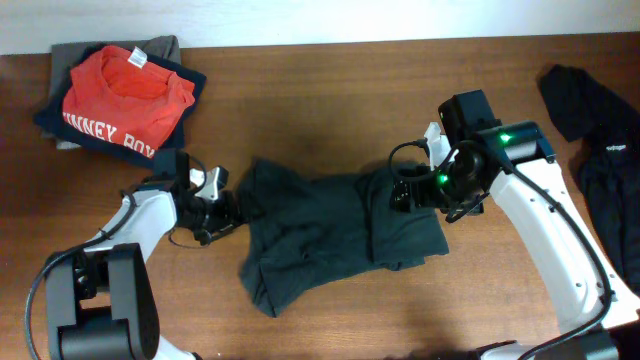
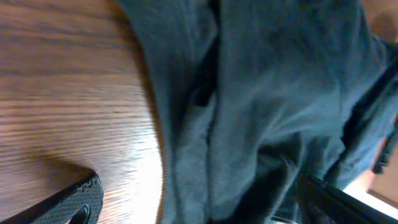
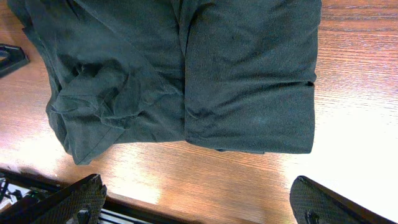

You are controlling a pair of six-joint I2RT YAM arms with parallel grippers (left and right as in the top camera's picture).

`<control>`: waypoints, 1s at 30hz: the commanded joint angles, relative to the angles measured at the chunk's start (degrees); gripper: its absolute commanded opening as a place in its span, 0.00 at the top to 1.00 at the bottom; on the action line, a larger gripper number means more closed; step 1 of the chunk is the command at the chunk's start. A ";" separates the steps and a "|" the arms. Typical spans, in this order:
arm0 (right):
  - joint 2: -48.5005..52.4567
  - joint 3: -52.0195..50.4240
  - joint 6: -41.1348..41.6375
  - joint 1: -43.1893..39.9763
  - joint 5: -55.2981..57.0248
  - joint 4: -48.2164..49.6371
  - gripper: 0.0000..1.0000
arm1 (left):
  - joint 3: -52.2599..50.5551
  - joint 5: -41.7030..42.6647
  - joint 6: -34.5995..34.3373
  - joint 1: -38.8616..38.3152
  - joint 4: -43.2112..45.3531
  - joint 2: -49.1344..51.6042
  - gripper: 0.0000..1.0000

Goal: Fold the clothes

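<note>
Fabric lies slack between the two arms: the dark shirt (image 1: 330, 235) sits mid-worktop (image 1: 330, 90). The part under the right gripper (image 1: 405, 190) is doubled into a flat panel with a straight crease. The part nearer the left gripper (image 1: 215, 207) is rumpled and bunched. We judge the fold half made, with the loose side yet to be brought over.

The right gripper stands above the folded panel with its fingers spread wide and nothing between them. The left gripper sits low at the shirt's near edge, also spread and empty, with cloth just ahead of it and bare wood beside it. We read that as a good place to take up the loose edge.

Much is unclear. The left wrist view is blurred, so we cannot tell whether those fingers touch the cloth. No lettering shows on the shirt, so we cannot say which face is up. Layers under the panel are hidden.

Beyond the left gripper, well apart, a folded stack (image 1: 125, 95) has an orange shirt on top. Black garments (image 1: 600, 150) past the right arm are cut off by the frame edge.
</note>
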 commanded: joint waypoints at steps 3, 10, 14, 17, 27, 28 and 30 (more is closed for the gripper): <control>0.24 -0.26 0.24 -0.15 0.90 0.00 0.01 | -5.16 -0.79 -2.08 -0.81 -0.76 2.71 0.01; 0.24 -0.26 0.26 -0.15 0.90 0.52 0.01 | -7.34 -0.79 -3.34 -4.39 1.86 2.73 0.02; 0.24 -0.26 0.24 -0.15 0.90 0.48 0.01 | -7.34 -0.81 -6.60 -6.86 4.09 2.93 0.08; 0.24 -0.26 0.24 -0.15 0.92 0.17 0.01 | -7.34 -1.38 -8.50 -8.41 6.19 3.08 0.26; 0.24 -0.28 0.22 -0.15 0.94 0.15 0.01 | -7.34 -1.44 -9.70 -8.70 8.31 3.08 0.57; 0.24 -0.28 0.22 -0.15 0.94 0.15 0.01 | -7.34 -1.46 -9.70 -8.70 8.46 3.08 0.66; 0.24 -0.28 0.22 -0.15 0.94 0.15 0.01 | -7.34 -2.67 -9.75 -8.70 8.50 3.08 0.84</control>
